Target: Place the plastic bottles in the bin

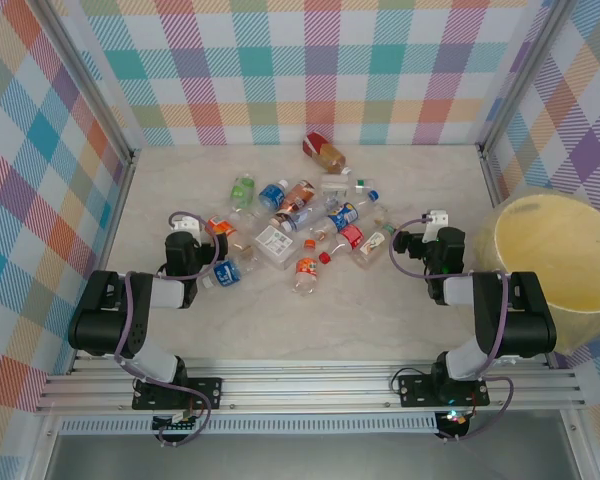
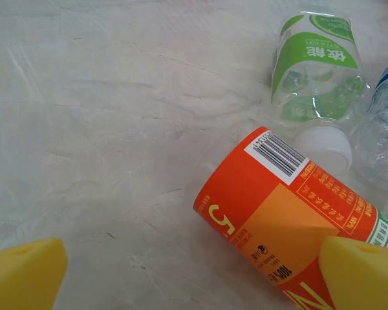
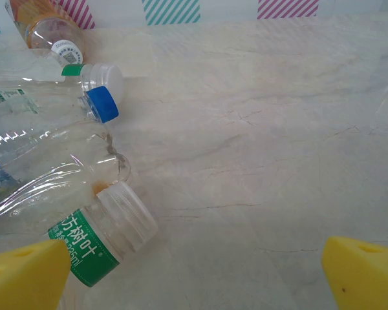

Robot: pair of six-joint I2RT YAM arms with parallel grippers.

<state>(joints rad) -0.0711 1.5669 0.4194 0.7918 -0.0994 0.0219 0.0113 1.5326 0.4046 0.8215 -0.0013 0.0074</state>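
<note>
Grasp stage: left hand (image 1: 210, 238), right hand (image 1: 399, 242) fully open, empty, flanking plastic bottles (image 1: 273, 196) strewn on counter (image 1: 280, 320), bin (image 1: 555, 250) at right edge. Next calls for closing left hand on orange-labelled bottle (image 2: 271, 206).

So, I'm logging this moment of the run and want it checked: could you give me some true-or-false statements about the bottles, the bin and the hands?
The left hand and the right hand are both open. True.
The bin stands on the left hand's side. False: it stands on the right hand's side.
An orange-label bottle lies on its side just in front of the left hand. True.
The right hand grips a bottle. False: bare table shows between its pads.
Bottles lie in the bin. False: none show inside it; the plastic bottles lie on the table.
</note>
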